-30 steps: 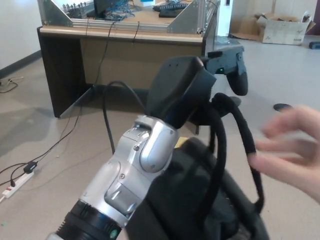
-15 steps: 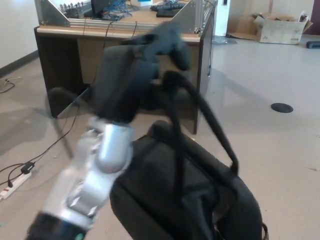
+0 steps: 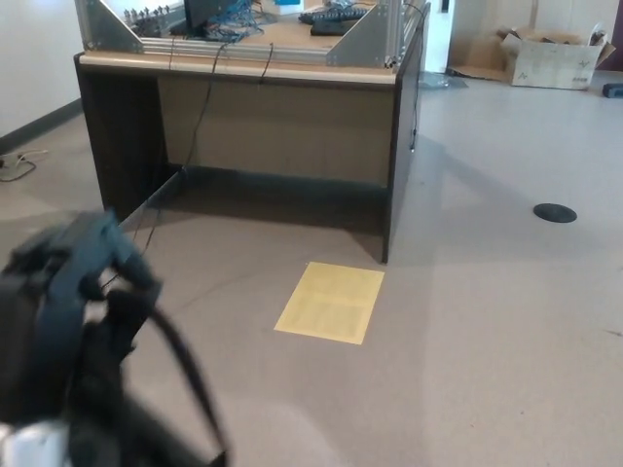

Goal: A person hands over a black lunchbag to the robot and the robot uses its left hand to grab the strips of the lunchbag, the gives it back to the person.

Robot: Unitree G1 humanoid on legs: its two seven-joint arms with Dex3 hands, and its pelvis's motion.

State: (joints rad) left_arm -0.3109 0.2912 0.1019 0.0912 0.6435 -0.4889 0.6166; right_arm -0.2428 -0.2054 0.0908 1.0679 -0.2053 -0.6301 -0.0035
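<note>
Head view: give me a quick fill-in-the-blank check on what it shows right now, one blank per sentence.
1. The left hand shows at the picture's lower ____ corner.
2. The black strap hangs from the ____ hand.
3. The sheet lying on the floor is ____ in colour.
4. The cardboard box sits at the upper ____ of the picture.

Missing words: left; left; yellow; right

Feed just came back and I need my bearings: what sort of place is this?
Probably a lab or workshop: a wooden bench carrying an aluminium frame and cables, a cardboard box on the bare floor.
</note>
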